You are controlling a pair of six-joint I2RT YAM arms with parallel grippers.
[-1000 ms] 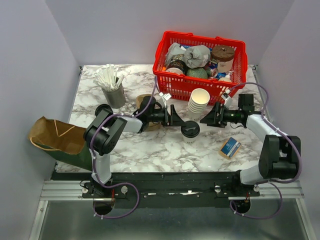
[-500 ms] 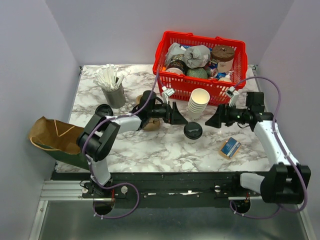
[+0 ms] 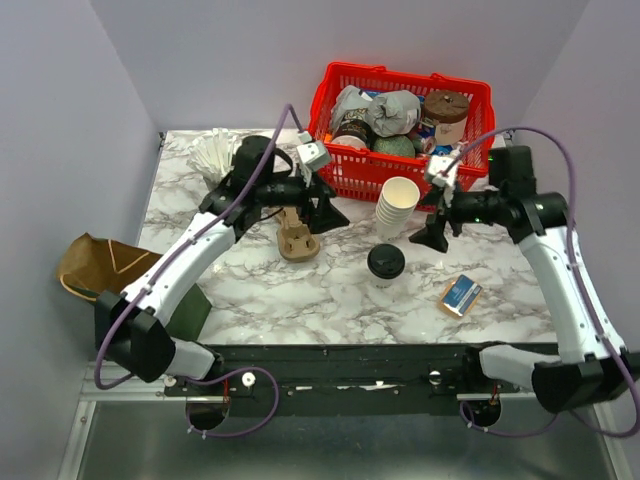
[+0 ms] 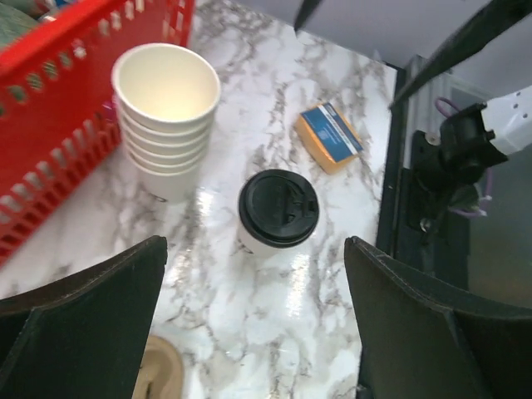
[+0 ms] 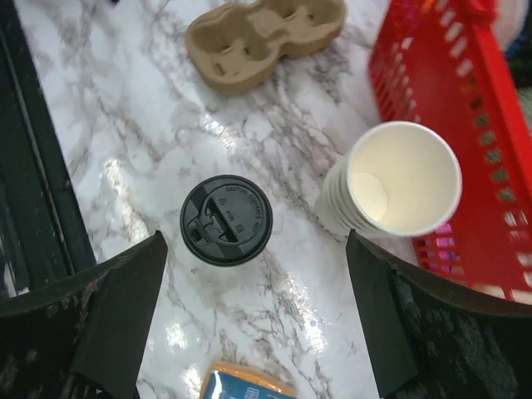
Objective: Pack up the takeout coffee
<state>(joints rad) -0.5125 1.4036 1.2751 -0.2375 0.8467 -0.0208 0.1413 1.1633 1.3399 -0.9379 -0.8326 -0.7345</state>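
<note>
Black jaws stand spread wide and empty on both arms. The left gripper (image 3: 325, 213) hangs over the marble table (image 3: 300, 300) just in front of the red basket (image 3: 410, 76). The right gripper (image 3: 432, 238) faces it from beside the stack of paper cups (image 3: 399, 205). Neither touches anything.

Between them, a little nearer the front edge, the takeout coffee (image 3: 385, 262) stands upright with its black lid on, in open space where, I'd say, either arm could reach it. The cardboard cup carrier (image 3: 297, 238) lies flat by the left gripper, probably the cup's first stop. The brown paper bag (image 3: 105, 265) slumps at the left edge, not yet filled.
</note>
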